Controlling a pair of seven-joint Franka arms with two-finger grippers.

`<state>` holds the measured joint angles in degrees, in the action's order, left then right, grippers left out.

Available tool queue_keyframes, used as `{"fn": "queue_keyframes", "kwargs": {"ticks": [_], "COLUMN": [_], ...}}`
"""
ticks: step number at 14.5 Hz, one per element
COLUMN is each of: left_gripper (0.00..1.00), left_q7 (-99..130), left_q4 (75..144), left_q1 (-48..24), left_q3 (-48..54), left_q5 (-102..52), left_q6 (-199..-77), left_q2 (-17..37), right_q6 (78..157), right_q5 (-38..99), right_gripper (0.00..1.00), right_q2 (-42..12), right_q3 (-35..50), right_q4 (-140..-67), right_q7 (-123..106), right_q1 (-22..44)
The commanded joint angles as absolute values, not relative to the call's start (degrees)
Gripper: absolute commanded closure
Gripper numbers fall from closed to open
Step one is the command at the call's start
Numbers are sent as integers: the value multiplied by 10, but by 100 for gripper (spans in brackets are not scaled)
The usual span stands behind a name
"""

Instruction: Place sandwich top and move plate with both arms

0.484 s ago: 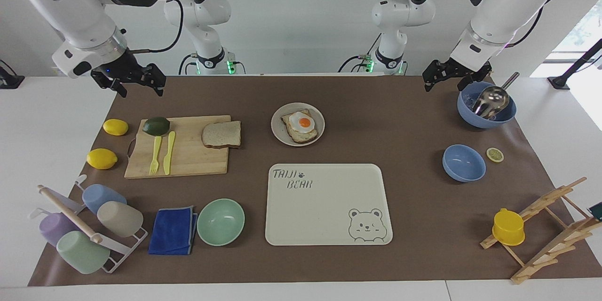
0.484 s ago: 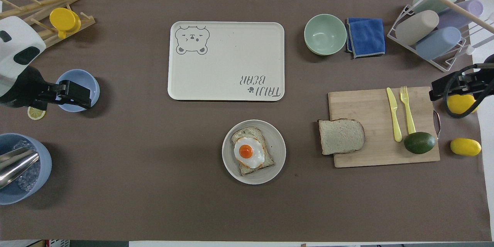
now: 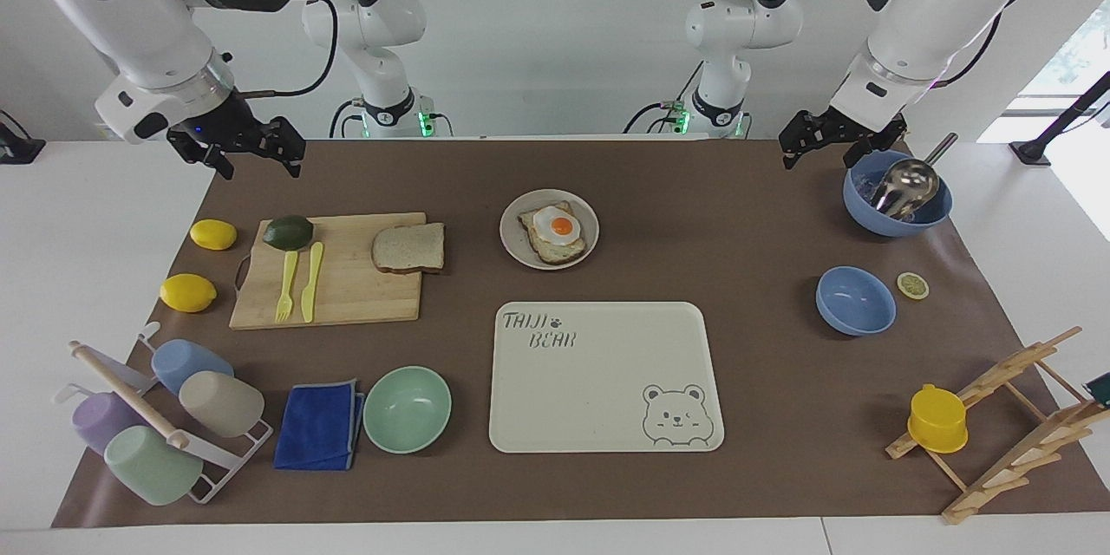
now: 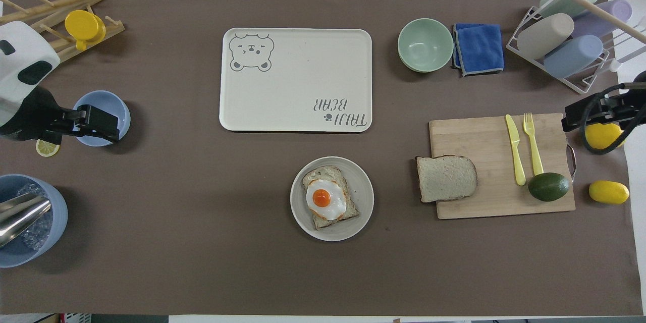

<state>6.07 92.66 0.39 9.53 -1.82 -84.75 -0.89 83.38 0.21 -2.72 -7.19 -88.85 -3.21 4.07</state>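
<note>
The sandwich top (image 3: 408, 247) lies on the end of a wooden cutting board (image 3: 347, 295) nearest the plate; it also shows in the overhead view (image 4: 446, 178). The plate (image 3: 512, 238) sits mid-table and holds a toast slice with a fried egg (image 3: 555, 230); its rim shows in the overhead view (image 4: 364, 197). My right gripper (image 3: 256, 158) hangs open and empty in the air over the mat's corner by the cutting board. My left gripper (image 3: 819, 149) hangs open and empty beside the blue bowl with a metal scoop (image 3: 897, 191).
A cream bear tray (image 3: 598, 416) lies farther from the robots than the plate. A mint bowl (image 3: 407, 408), blue cloth (image 3: 319, 425) and cup rack (image 3: 165, 425) are beside it. An avocado (image 3: 288, 231), fork, knife and two lemons are by the board. A second blue bowl (image 3: 855, 301) and wooden rack (image 3: 1015, 416) are at the left arm's end.
</note>
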Motion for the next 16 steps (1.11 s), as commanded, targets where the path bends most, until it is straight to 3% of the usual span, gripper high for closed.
{"fn": "queue_keyframes", "kwargs": {"ticks": [1, 8, 10, 16], "left_gripper": [0, 0, 0, 0], "left_q7": [58, 58, 58, 58], "left_q4": [943, 943, 943, 943], "left_q1": [5, 5, 5, 5], "left_q3": [95, 95, 95, 95], "left_q5": [-9, -9, -9, -9], "left_q6": [-855, -855, -855, -855], "left_q2": [-24, -24, -24, -24], "right_q6": [824, 832, 882, 976], "right_q5": [6, 11, 5, -62], "right_gripper": [0, 0, 0, 0], "right_q2": [-26, -22, -34, -163], "right_q3": [-63, -62, -63, -63], "right_q4": [-886, -893, -911, -953], "right_q7": [-39, -41, -37, 231], "right_q1": [30, 57, 110, 288]}}
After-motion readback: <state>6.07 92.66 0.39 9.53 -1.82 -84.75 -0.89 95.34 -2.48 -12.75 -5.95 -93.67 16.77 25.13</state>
